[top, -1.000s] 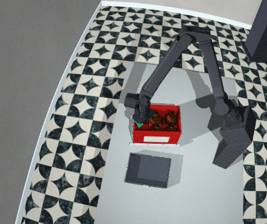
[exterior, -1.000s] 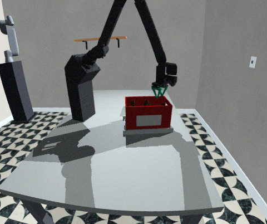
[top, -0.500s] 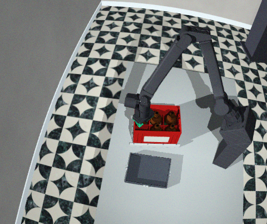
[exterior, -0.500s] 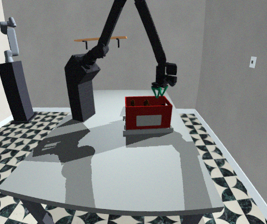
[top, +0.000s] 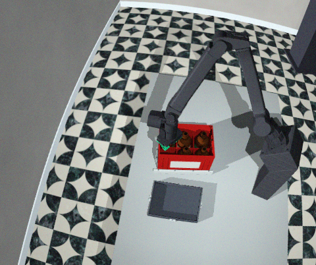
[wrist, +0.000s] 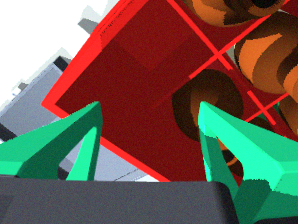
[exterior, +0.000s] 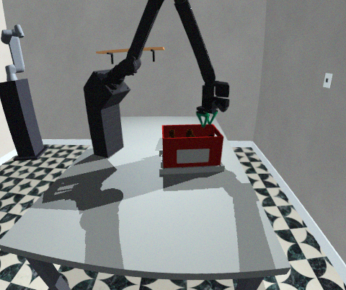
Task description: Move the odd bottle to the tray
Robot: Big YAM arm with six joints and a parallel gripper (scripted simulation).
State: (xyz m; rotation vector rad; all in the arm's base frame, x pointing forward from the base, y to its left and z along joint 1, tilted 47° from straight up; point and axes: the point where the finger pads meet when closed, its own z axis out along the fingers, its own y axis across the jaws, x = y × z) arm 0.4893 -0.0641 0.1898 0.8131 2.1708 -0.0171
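The red crate (top: 207, 161) (exterior: 169, 155) (wrist: 81, 62) stands upright with brown bottles in its compartments. Two bottles (top: 202, 140) (top: 184, 140) show in the back row and two more in front; two bottle tops show in the exterior view. Another bottle (wrist: 202, 90) lies under the right fingertip in the wrist view. Which neck differs cannot be told. My gripper (top: 164, 148) (exterior: 207, 125) (wrist: 150, 111) is partly open and empty, pointing down over the crate's left end. Red crate interior shows between its fingertips. The dark tray (top: 182, 199) holds no bottle.
The tray stands in front of the crate in the top view, with a gap between them. A pale strip (top: 182, 171) (exterior: 192, 170) runs along the crate's base. The arm's pedestal (exterior: 104, 115) stands to the side. Crate walls and dividers surround the bottles.
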